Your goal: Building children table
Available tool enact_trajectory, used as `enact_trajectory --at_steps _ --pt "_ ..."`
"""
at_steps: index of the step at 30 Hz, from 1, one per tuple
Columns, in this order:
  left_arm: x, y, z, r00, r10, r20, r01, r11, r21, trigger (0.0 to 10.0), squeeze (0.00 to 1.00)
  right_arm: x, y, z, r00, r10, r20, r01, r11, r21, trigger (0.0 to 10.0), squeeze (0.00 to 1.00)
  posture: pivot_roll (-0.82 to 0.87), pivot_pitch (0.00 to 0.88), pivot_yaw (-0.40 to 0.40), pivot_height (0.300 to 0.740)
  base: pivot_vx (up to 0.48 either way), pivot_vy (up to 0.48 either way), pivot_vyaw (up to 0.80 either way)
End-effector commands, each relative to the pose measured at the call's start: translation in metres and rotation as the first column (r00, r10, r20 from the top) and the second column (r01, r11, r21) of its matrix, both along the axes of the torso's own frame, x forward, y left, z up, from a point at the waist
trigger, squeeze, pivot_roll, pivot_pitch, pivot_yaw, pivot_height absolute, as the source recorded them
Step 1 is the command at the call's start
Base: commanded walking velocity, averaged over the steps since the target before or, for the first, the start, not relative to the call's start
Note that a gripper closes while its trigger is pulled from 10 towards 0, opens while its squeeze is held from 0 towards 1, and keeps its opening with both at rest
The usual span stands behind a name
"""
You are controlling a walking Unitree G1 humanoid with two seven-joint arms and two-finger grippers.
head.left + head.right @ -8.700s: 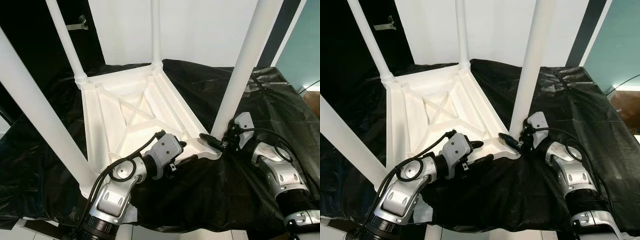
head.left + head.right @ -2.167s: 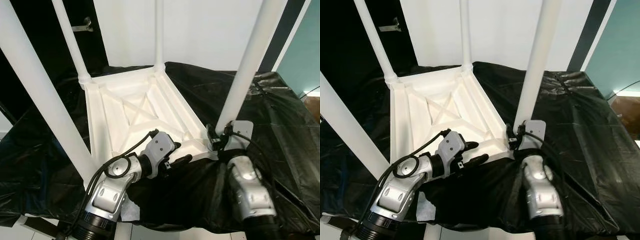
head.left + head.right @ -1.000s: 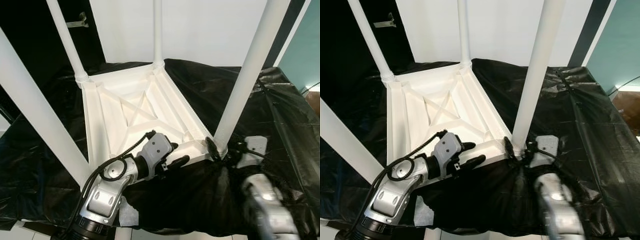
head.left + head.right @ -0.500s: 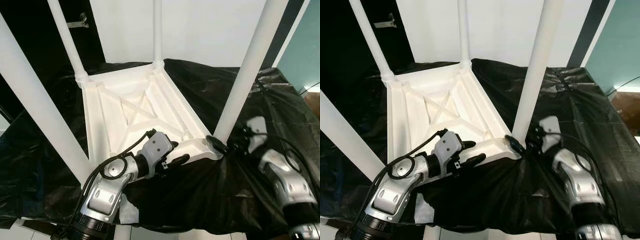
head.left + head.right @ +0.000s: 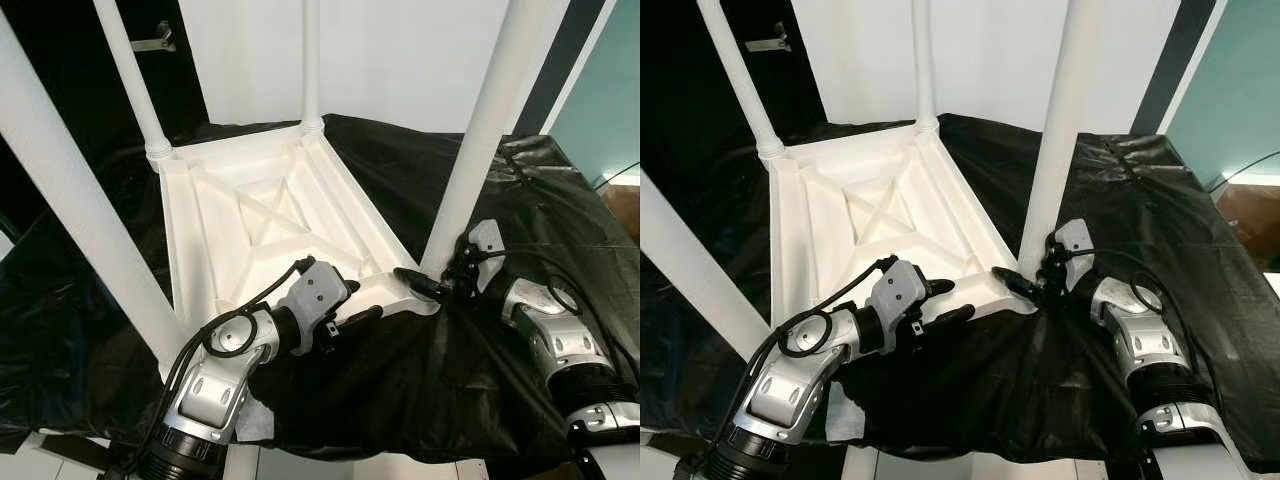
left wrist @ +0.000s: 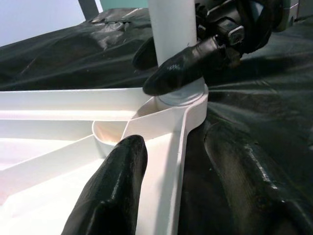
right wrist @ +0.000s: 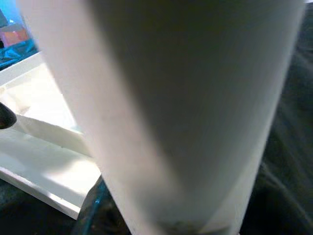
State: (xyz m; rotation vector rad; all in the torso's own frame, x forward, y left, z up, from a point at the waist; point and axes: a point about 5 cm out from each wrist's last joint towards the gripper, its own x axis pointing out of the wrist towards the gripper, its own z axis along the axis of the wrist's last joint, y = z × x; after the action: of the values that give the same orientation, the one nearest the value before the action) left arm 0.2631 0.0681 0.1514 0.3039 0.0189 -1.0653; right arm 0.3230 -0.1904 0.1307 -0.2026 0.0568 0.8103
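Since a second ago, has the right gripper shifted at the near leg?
No. The right gripper is still at the table leg's base.

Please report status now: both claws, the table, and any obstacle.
Left claw straddles near edge of upturned white table. Right claw shut on near-right leg at its base. Black sheet bunched underneath; nothing blocking.
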Motion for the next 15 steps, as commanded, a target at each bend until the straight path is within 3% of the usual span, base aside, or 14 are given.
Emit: enact_trajectory --at_steps 1,7,8,9,10,11,12,14,15 --pt "0.003 0.002 -0.002 0.996 0.086 0.018 -0.086 0.996 -0.004 10.0 0.00 -0.002 -0.003 -0.004 1.000 -0.001 -0.015 0.001 1.000 -0.029 0.0 0.00 -0.01 0.000 -0.034 0.740 0.000 0.000 0.00" --pt "0.004 0.001 -0.002 0.996 0.082 0.024 -0.082 0.997 -0.005 10.0 0.00 -0.006 -0.009 -0.008 0.997 -0.078 -0.009 0.078 0.997 -0.007 0.0 0.00 -0.03 0.000 -0.026 0.740 0.000 0.000 0.00" --pt "0.004 0.000 -0.002 0.997 0.080 0.024 -0.079 0.997 -0.008 10.0 0.00 -0.007 -0.010 -0.008 0.992 -0.129 0.002 0.129 0.992 0.006 5.2 0.00 -0.03 0.000 -0.023 0.740 0.000 0.000 0.00" --pt "0.004 0.000 -0.002 0.997 0.080 0.024 -0.079 0.997 -0.008 10.0 0.00 -0.007 -0.010 -0.008 0.992 -0.129 0.002 0.129 0.992 0.006 5.2 0.00 -0.03 0.000 -0.023 0.740 0.000 0.000 0.00" --pt "0.004 -0.001 -0.001 0.997 0.078 0.023 -0.077 0.997 -0.011 10.0 0.00 -0.007 -0.011 -0.009 0.982 -0.189 0.004 0.189 0.982 0.014 9.2 0.00 -0.03 0.000 -0.021 0.740 0.000 0.000 0.00" --pt "0.004 -0.001 -0.001 0.997 0.078 0.023 -0.077 0.997 -0.011 10.0 0.00 -0.007 -0.011 -0.009 0.982 -0.189 0.004 0.189 0.982 0.014 9.2 0.00 -0.03 0.000 -0.021 0.740 0.000 0.000 0.00" --pt "0.004 -0.003 -0.001 0.997 0.075 0.022 -0.075 0.997 -0.013 10.0 0.00 -0.008 -0.012 -0.011 0.964 -0.265 0.025 0.264 0.964 0.020 10.0 0.00 -0.04 0.000 -0.021 0.740 0.000 0.000 0.00" --pt "0.003 -0.003 -0.001 0.997 0.069 0.024 -0.069 0.998 -0.008 10.0 0.00 -0.018 -0.002 -0.021 0.918 -0.397 0.024 0.394 0.916 0.069 10.0 0.00 -0.04 0.000 -0.016 0.740 0.000 0.000 0.00" --pt "0.003 -0.003 -0.001 0.997 0.069 0.024 -0.069 0.998 -0.008 10.0 0.00 -0.018 -0.002 -0.021 0.918 -0.397 0.024 0.394 0.916 0.069 10.0 0.00 -0.04 0.000 -0.016 0.740 0.000 0.000 0.00"
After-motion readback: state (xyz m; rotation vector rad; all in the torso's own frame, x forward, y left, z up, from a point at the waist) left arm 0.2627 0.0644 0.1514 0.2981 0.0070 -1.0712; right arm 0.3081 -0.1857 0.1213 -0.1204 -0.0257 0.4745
